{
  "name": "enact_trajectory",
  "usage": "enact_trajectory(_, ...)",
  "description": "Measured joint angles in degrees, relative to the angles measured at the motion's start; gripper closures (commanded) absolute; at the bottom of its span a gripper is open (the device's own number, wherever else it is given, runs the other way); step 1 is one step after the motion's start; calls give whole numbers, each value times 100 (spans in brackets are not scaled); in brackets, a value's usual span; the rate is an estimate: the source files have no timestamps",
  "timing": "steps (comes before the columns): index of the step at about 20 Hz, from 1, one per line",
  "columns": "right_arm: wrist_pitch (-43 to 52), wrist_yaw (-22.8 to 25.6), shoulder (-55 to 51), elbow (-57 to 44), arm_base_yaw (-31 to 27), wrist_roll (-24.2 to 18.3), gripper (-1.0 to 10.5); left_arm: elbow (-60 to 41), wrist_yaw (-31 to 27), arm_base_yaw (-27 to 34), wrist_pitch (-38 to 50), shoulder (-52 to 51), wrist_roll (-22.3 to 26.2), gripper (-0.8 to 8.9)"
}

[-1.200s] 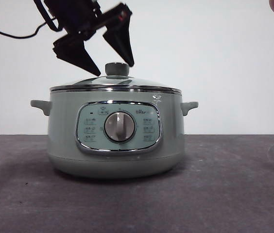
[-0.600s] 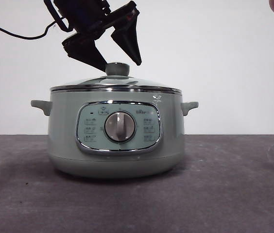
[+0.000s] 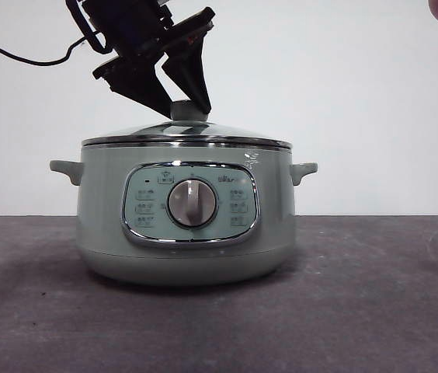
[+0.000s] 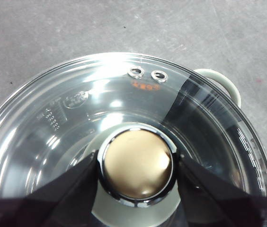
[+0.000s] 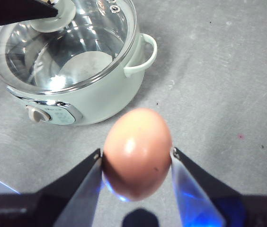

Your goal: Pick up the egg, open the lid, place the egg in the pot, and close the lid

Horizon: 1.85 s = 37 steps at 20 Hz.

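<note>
Grey, speckled tabletop point(image 3: 374, 311) ran under a plain white wall, and the sage-green pot point(image 3: 110, 217) stood on it with its dial facing the front camera. Its glass lid point(image 3: 149, 132) sat seated on the rim. The left gripper point(image 3: 188, 110) hung over the lid's centre, its jaws closed on either side of the knob point(image 4: 136, 163), gripping it. The right gripper point(image 5: 136, 158) waited high and well clear of the pot, its jaws pinched on the egg point(image 5: 137, 151) across its middle. That shell looked smooth and brittle, so only a light squeeze would suit it. The lid seemed rigid, fairly heavy and slick on the glass; the knob was the sensible place to grasp, lifting straight up.
</note>
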Motion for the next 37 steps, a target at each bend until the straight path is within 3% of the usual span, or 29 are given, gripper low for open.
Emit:
enact_trajectory(1, 0, 2, 2, 0, 0, 0, 963, 0, 0, 0, -2, 0, 0, 730)
enact_trajectory(3, 0, 2, 2, 0, 0, 0, 963, 0, 0, 0, -4, 0, -2, 825)
enact_trajectory(9, 2, 0, 2, 0, 0, 0, 964, 33, -2, 0, -28, 2, 0, 821)
enact_trajectory(17, 341, 0, 11, 0, 0, 0, 964, 1058, -101, 0, -968, -236, -13, 821)
enact_trajectory(21, 1023, -562, 295, 0, 7, 11, 964, 1593, -435, 0, -1543, -885, 76, 821)
enact_trajectory(30, 3438, -717, 2662, 498, 940, 240, 964, 1757, -1056, 68, -2924, -2804, 225, 821)
enact_trajectory(34, 3694, -702, 4170, 1510, 1414, 192, 964, 1759, -1029, 68, -3322, -3362, 223, 821)
enact_trajectory(37, 3703, -369, 5222, 2037, 1668, 22, 964, 1759, -1034, 68, -3574, -3521, 177, 821)
